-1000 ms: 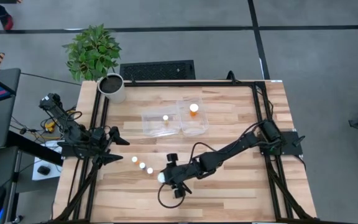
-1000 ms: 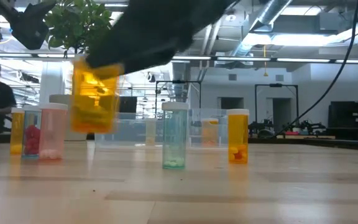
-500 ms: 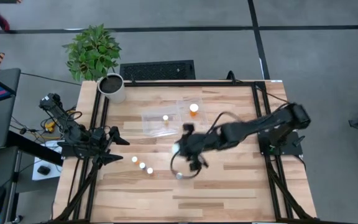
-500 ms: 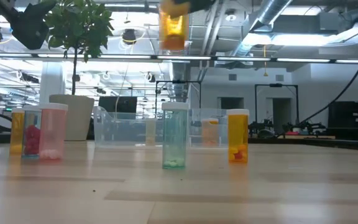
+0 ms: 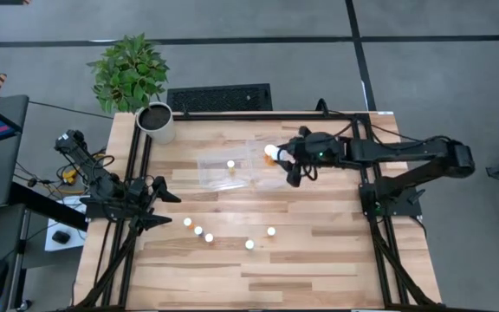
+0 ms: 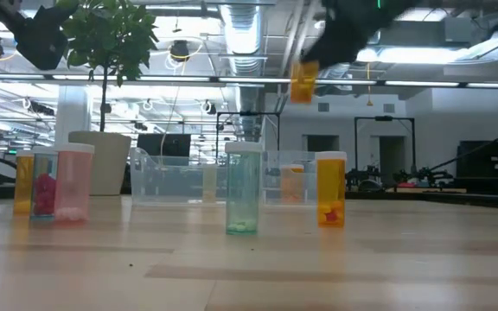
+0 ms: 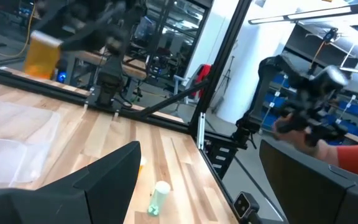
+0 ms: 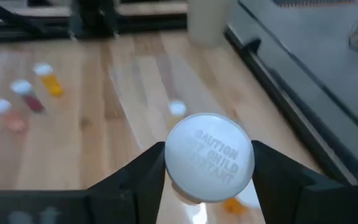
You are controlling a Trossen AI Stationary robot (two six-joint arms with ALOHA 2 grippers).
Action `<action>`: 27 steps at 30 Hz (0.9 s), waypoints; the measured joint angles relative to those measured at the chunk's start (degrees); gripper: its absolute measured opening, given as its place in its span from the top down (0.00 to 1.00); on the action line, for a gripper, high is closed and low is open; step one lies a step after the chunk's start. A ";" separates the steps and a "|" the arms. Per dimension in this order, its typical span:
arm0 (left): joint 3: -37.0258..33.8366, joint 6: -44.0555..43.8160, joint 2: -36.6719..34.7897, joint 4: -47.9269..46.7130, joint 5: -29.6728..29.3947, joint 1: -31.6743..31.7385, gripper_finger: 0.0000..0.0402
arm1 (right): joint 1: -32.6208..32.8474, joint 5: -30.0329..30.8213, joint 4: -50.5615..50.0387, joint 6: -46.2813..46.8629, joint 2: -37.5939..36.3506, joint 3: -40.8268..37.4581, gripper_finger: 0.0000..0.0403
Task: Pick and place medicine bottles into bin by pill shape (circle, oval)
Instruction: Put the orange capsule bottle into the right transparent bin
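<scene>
"CAUTION" on bottle cap (image 8: pixel 209 157)

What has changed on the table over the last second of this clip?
The right end effector, shut on an orange bottle, carried it up from the near middle of the table to above the right compartment of the clear bin. Five bottles near the front edge, the bottle already in the left compartment and the left arm at the table's left edge stayed put.
</scene>
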 joint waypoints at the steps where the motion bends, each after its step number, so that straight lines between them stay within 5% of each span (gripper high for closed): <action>1: 0.00 -0.19 0.00 -0.02 -0.02 0.01 0.20 | -1.26 -0.97 2.27 0.16 -0.37 -2.80 0.45; 9: 0.00 -1.17 0.00 0.04 -1.87 0.02 0.20 | -7.80 -5.13 17.06 1.79 1.60 -15.47 0.46; 27: 0.00 -1.39 0.00 -0.04 -3.32 0.00 0.20 | -7.63 -7.08 25.25 2.90 14.65 -15.74 0.45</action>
